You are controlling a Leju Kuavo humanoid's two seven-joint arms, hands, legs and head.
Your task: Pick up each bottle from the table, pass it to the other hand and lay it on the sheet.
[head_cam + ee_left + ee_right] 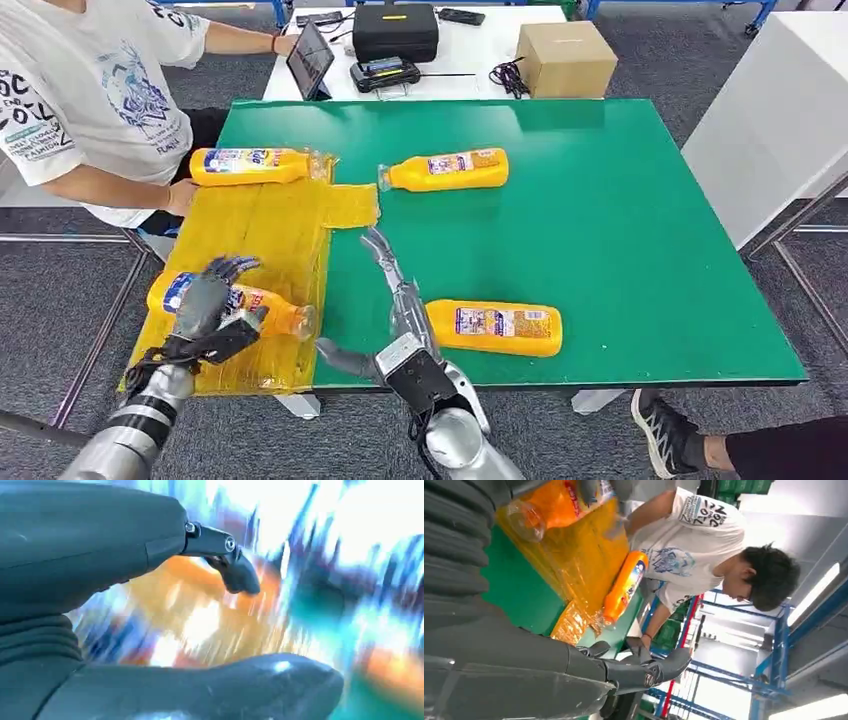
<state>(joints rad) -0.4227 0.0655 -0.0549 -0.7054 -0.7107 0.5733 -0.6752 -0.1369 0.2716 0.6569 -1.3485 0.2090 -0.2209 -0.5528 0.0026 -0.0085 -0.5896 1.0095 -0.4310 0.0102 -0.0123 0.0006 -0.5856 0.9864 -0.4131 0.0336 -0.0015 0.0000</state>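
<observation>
Left robot hand (pixel 205 305) grips orange bottle (pixel 270 308) — labelled, lying sideways.

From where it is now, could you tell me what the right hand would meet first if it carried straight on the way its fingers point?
Probably nothing soon: the right hand points across bare green table, passing left of the far bottle; depth is unclear.

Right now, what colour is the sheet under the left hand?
Translucent yellow sheet; left hand over it. Head view shows it best.
</observation>
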